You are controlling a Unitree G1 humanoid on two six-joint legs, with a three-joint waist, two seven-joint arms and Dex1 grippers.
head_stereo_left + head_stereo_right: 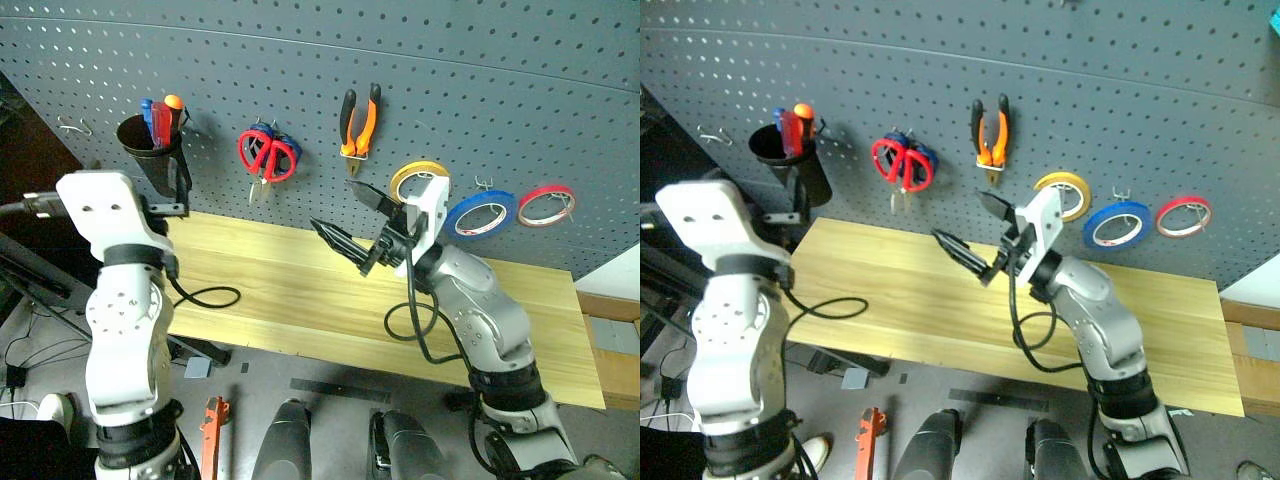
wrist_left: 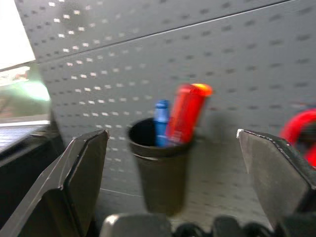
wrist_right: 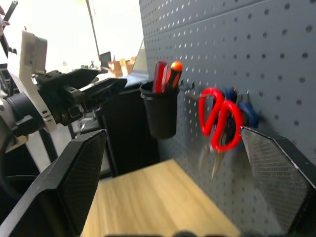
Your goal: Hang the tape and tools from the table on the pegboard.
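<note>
On the dark grey pegboard (image 1: 400, 60) hang the red-handled scissors (image 1: 266, 160), the orange-and-black pliers (image 1: 368, 125) and the blue tape (image 1: 453, 217). A black cup (image 1: 150, 160) on the board holds the red-handled screwdriver (image 2: 185, 113). My left gripper (image 2: 170, 133) is open and empty, facing that cup a short way off. Over the middle of the wooden table (image 1: 290, 290), my right gripper (image 1: 335, 207) is open and empty too, below the pliers and apart from the board. Its wrist view looks toward the scissors (image 3: 219, 118) and the cup (image 3: 160, 116).
A yellow roll (image 1: 405, 175) and a red roll (image 1: 550, 189) hang either side of the blue tape. Blue-handled scissors (image 1: 290, 145) hang behind the red ones. A blue and an orange handle share the cup. Arm cables droop onto the table. An empty hook (image 1: 72, 126) sits far left.
</note>
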